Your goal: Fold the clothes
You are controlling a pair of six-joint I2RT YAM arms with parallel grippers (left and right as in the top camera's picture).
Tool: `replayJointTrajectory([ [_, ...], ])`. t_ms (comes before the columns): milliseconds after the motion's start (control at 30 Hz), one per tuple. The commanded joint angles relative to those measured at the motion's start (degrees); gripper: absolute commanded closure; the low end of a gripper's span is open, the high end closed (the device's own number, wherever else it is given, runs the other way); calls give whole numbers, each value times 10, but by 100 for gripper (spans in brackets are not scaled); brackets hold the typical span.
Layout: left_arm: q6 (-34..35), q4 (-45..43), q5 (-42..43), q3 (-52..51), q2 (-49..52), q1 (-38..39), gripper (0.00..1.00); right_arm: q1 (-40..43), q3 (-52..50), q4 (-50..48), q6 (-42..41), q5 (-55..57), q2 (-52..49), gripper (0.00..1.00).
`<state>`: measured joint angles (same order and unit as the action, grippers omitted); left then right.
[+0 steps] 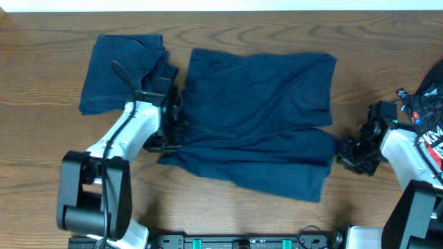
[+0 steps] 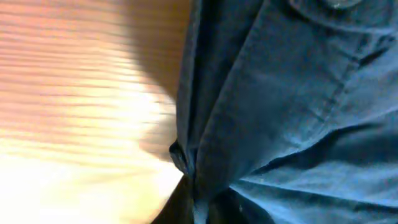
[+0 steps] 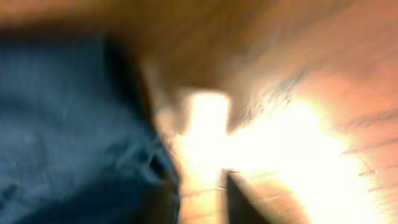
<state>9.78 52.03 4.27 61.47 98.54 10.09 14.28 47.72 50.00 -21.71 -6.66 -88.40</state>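
A large pair of dark navy shorts lies spread across the middle of the wooden table, creased and partly doubled over. A second navy pair, folded small, lies at the back left. My left gripper is at the big pair's left edge. In the left wrist view its dark fingers pinch a fold of the shorts. My right gripper is at the shorts' right edge. In the blurred right wrist view, the right gripper stands open over bare wood, with the cloth edge just to its left.
A red, white and black thing sits at the table's right edge behind the right arm. The arm bases stand along the front edge. The table's back edge runs just behind the shorts.
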Motion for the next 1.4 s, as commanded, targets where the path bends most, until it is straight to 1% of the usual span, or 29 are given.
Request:
replayJointTrajectory([
  [0,-1,6,-35,-1,-13,-9,72,9,15,-1,36,-2,-1,38],
  [33,-1,6,-26,-1,-16,-9,71,10,18,-8,38,-12,0,40],
  [67,-4,4,-14,0,-18,-9,70,12,25,-20,51,-31,0,45],
  [133,-13,2,5,0,-23,-9,70,16,37,-43,68,-73,0,65],
  [167,-17,2,16,1,-26,-9,70,17,43,-59,74,-101,0,69],
  [233,-34,-1,41,2,-36,-9,81,18,52,-113,85,-181,0,75],
  [267,-47,-5,54,6,-41,-9,92,17,53,-148,85,-219,0,81],
  [300,-55,-10,67,10,-47,-9,94,16,53,-182,84,-251,0,85],
  [333,-65,-23,83,15,-53,-9,94,15,53,-210,74,-267,0,88],
  [400,-82,-71,123,19,-64,-9,94,7,53,-262,36,-266,0,91],
  [500,-103,-162,174,19,-64,-5,94,-11,53,-324,-2,-242,-1,91],
  [567,-104,-209,177,19,-57,-3,94,-26,53,-344,-27,-212,-1,91],
  [667,-104,-271,176,19,-31,-5,93,-48,53,-364,-34,-192,-3,84],
  [700,-104,-289,174,19,-21,-6,89,-53,55,-365,-34,-188,-5,83],
  [767,-104,-321,174,21,2,-8,78,-63,61,-365,-34,-170,-17,82],
  [833,-104,-342,174,33,30,-9,71,-68,70,-365,-40,-160,-35,81],
  [933,-104,-343,174,62,66,-9,70,-72,99,-365,-59,-161,-84,83],
  [1033,-104,-335,178,85,87,-9,70,-76,153,-365,-73,-163,-152,86],
  [1267,-104,-290,178,89,89,-7,71,-85,312,-357,-124,-187,-321,93],
  [1367,-104,-264,178,89,89,-7,71,-93,376,-357,-161,-186,-389,97],
])
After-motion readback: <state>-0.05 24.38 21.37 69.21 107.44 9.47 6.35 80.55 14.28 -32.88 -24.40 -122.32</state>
